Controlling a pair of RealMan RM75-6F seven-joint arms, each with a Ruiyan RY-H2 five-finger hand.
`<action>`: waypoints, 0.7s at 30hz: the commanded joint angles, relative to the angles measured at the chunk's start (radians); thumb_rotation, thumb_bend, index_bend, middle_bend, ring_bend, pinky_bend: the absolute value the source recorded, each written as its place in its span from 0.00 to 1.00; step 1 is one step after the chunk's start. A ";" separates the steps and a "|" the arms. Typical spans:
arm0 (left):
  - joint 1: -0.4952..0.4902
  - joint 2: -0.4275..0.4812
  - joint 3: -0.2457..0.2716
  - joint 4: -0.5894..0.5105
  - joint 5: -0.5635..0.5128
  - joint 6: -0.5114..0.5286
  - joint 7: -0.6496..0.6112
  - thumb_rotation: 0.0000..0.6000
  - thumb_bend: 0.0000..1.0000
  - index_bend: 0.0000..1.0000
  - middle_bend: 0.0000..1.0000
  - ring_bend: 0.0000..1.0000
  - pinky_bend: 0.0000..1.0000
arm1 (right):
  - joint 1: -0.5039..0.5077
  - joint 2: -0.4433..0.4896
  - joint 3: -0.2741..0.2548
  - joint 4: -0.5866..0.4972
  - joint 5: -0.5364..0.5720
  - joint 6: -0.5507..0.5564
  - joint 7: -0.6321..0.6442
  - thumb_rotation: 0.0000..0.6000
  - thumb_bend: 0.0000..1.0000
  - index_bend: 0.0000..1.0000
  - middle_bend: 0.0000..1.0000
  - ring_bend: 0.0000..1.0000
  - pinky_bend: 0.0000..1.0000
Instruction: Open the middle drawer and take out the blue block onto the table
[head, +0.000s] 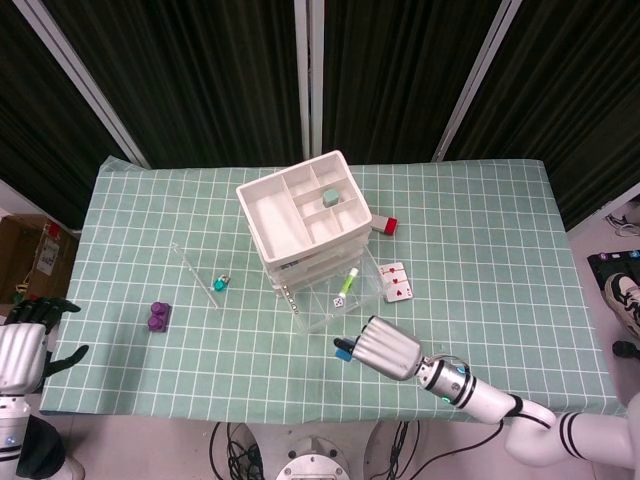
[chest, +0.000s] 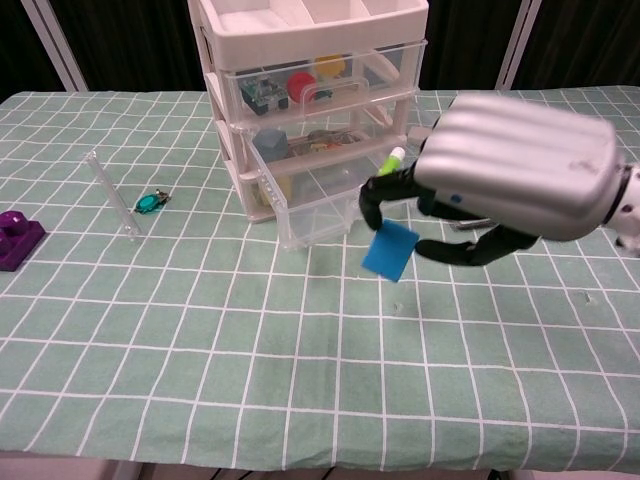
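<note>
Fingers (chest: 385, 190) of the right hand (chest: 515, 180) pinch the blue block (chest: 389, 250) by its top edge, dangling it clear of the open middle drawer (chest: 310, 205), above bare desk (chest: 200, 330) for set-down.

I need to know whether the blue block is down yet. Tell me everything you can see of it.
The blue block is a flat, plain bright-blue piece with square corners, tilted on edge. The right hand pinches its top from the side, in front of the open middle drawer. It hangs over the green checked cloth; its lower edge looks clear of it, so not yet set down. In the head view only a sliver shows.
</note>
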 joint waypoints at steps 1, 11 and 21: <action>0.002 0.001 0.001 -0.001 -0.001 0.001 0.001 1.00 0.13 0.35 0.31 0.24 0.23 | 0.022 -0.080 -0.001 0.074 -0.017 -0.054 0.015 1.00 0.36 0.61 0.95 1.00 1.00; 0.004 -0.002 0.004 0.006 -0.003 -0.001 -0.005 1.00 0.13 0.35 0.31 0.24 0.23 | 0.002 -0.100 0.006 0.085 -0.004 -0.058 -0.026 1.00 0.18 0.04 0.95 1.00 1.00; -0.002 -0.004 -0.002 0.013 0.005 0.007 -0.011 1.00 0.13 0.35 0.31 0.24 0.23 | -0.104 0.043 0.039 -0.036 0.027 0.114 -0.075 1.00 0.12 0.00 0.82 0.87 0.93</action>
